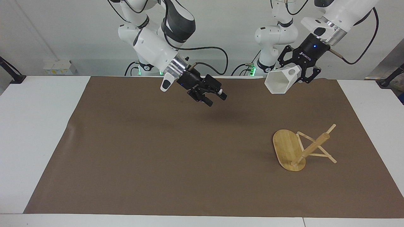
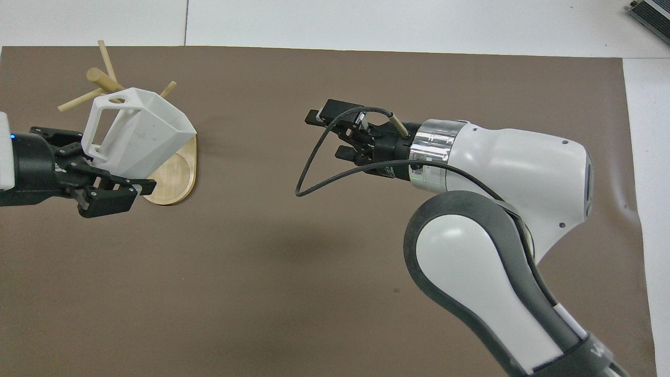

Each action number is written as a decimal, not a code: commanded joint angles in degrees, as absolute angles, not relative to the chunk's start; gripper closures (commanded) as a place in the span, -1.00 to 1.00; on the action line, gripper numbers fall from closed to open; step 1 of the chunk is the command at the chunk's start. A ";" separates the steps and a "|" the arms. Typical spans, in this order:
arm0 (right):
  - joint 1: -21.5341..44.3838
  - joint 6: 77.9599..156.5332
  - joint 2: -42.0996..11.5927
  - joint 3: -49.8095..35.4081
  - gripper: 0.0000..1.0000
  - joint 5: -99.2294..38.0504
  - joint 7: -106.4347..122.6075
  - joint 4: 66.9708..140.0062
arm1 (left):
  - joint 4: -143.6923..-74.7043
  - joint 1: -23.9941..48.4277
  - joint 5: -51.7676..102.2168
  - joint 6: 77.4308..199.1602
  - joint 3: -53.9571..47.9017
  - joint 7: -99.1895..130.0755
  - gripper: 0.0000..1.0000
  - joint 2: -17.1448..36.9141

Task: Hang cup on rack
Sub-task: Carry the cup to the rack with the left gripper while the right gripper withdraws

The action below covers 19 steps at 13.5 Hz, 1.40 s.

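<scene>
Cup (image 1: 279, 81) matt white plastic; rack (image 1: 288, 148) pale smooth wood; mat (image 1: 157, 151) matt brown.

Both arms (image 1: 151, 47) are built of glossy white rounded shells with dark grey bands at the joints, and each ends in a brushed silver ring ahead of a black wrist piece. The right gripper (image 1: 210, 94) and the left gripper (image 1: 300, 71) are matte black, made of jointed links with small pale pads at the fingertips. White lettering runs along the side of the left one, and a small blue light glows on its body. Black cables (image 2: 314, 167) loop from each forearm to a short metal plug at the wrist. Green lights shine at the arm bases
</scene>
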State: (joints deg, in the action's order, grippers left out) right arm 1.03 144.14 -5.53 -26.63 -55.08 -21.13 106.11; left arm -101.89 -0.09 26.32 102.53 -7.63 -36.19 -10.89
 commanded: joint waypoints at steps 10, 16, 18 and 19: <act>-11.42 118.48 2.02 -26.89 -1.00 -7.32 -14.70 105.56 | -108.18 0.97 25.31 107.56 -7.47 -17.86 1.00 -12.04; -13.89 114.96 2.90 -25.67 -1.00 1.40 -5.02 106.17 | -110.92 1.67 25.40 116.00 -7.47 -13.01 1.00 -8.46; -13.89 114.96 2.90 -24.44 -1.00 1.58 -2.39 106.35 | -110.83 1.41 25.49 119.08 -7.56 -13.01 1.00 -6.68; -13.89 114.53 2.90 -23.82 -1.00 1.50 -1.94 106.35 | -110.83 1.32 25.92 119.27 -7.47 -13.09 1.00 -6.42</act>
State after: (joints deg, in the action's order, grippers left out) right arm -13.25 115.60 1.68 -24.59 0.51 -4.37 105.49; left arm -110.75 0.79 26.24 117.31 -7.82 -14.07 -7.10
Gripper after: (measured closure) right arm 0.000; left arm 0.317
